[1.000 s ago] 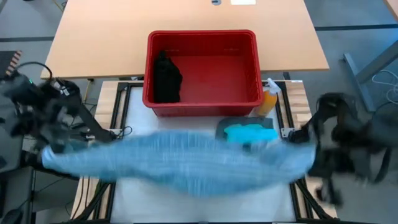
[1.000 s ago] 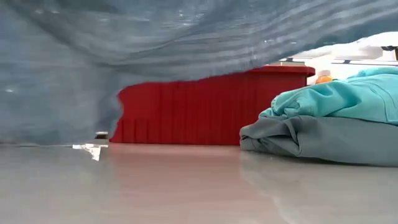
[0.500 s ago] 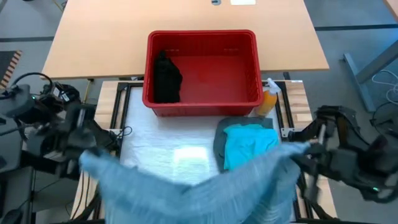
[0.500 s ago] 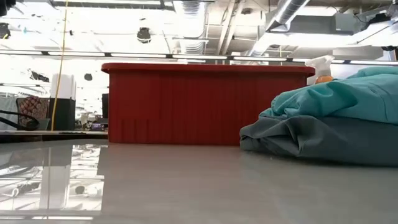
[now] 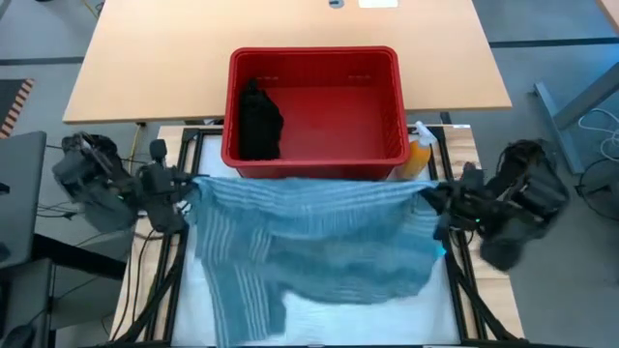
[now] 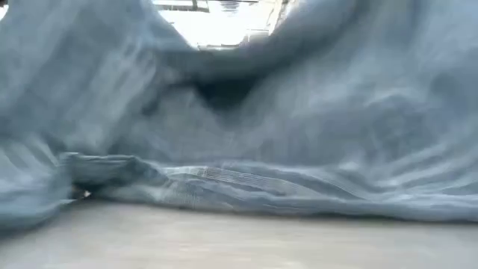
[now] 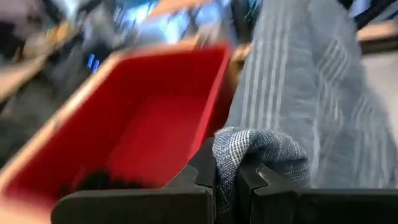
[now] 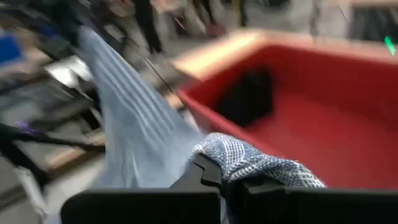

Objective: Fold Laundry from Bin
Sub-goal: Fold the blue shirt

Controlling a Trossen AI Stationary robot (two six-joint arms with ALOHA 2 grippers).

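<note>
Here the blue-grey striped cloth (image 5: 314, 242) hangs stretched between both arms, just in front of the red bin (image 5: 314, 111). The left gripper (image 5: 184, 187) pinches one upper corner, fingers closed tight on a bunched fold, as the left wrist view shows (image 7: 225, 177). The right gripper (image 5: 432, 196) clamps the opposite corner the same way (image 8: 231, 177). The cloth's top edge runs nearly straight along the bin's near wall, while its lower part drapes onto the white table (image 5: 377, 324). A black garment (image 5: 259, 121) lies inside the bin, toward the left arm's side. An orange spray bottle (image 5: 419, 155) stands beside the bin's corner near the right arm. From the low view the cloth (image 6: 239, 149) fills almost everything, probably blurred by motion.
</note>
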